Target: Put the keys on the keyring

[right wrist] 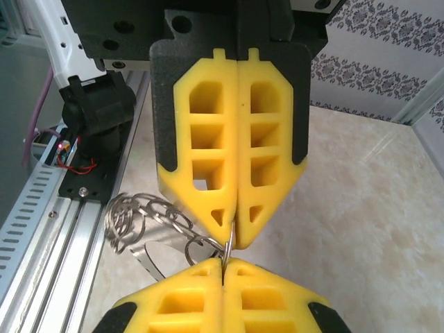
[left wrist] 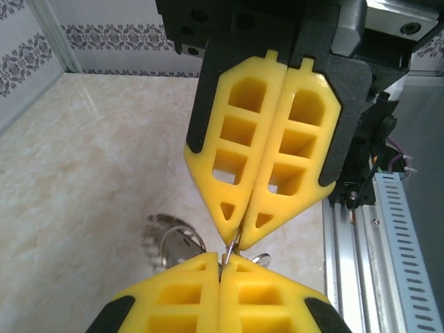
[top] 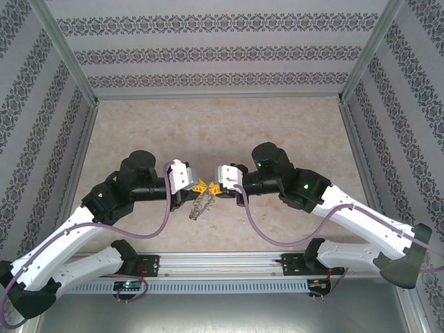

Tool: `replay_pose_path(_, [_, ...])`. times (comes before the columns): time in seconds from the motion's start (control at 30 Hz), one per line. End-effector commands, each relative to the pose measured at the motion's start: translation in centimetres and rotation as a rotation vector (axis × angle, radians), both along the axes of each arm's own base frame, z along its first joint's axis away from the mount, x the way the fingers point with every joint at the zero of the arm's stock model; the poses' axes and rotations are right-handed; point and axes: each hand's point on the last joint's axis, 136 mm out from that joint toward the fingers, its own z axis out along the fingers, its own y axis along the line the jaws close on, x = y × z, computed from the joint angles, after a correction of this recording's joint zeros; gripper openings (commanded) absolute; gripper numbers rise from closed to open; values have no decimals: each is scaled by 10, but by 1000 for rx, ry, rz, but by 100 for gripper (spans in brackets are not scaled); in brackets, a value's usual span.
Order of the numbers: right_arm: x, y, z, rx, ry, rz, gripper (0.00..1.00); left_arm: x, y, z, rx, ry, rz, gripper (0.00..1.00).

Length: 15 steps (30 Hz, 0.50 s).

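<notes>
Inspecting pose first: finds the left arm (top: 66, 239) reaching in from the near left corner and the right arm (top: 371, 222) from the near right. Notes both bent at the elbow and turned inward over the middle of the table (top: 208, 125). Notes the left gripper (top: 200, 186) and the right gripper (top: 216, 189) levelled at each other, tip to tip, just apart.

Confirms in the left wrist view the left gripper (left wrist: 220, 262) at the bottom edge, its yellow fingers (left wrist: 208, 267) pressed flush along the seam. Finds the right gripper (left wrist: 239, 236) facing it from above, likewise closed. Confirms the same in the right wrist view with places swapped: right gripper (right wrist: 223, 267) below, left gripper (right wrist: 234, 236) above. Records a thin grey wire running from one closed tip into the other, pinched by both pairs of jaws.

Turning to the keyring (top: 200, 206): hangs just below the meeting fingertips, nearer the rail (top: 222, 263) than the far wall (top: 215, 48). Appears grey, metallic and limp. Shows in the right wrist view (right wrist: 139, 218) as a cluster of overlapping wire loops with a flat shiny strip beneath, spreading left of the tips. Shows in the left wrist view (left wrist: 168, 241) as a rounded grey piece with a toothed rim, blurred, also left of the tips. Cannot tell whether its lower edge touches the table.
</notes>
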Motion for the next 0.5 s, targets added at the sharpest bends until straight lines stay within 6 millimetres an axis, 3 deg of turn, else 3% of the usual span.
replay_pose_path(0.0, [-8,5,31,80,-62,49,0,-3,-3,9,-18,-25,-11,0])
replay_pose_path(0.1, [-8,3,31,88,-62,33,0,-7,-4,17,-89,-38,-15,0])
replay_pose_path(0.27, [-7,0,23,104,-39,3,21,-10,-5,27,-203,-52,-12,0])
replay_pose_path(0.47, [-8,-1,20,115,-17,-1,22,-23,-6,35,-299,-51,-68,0])
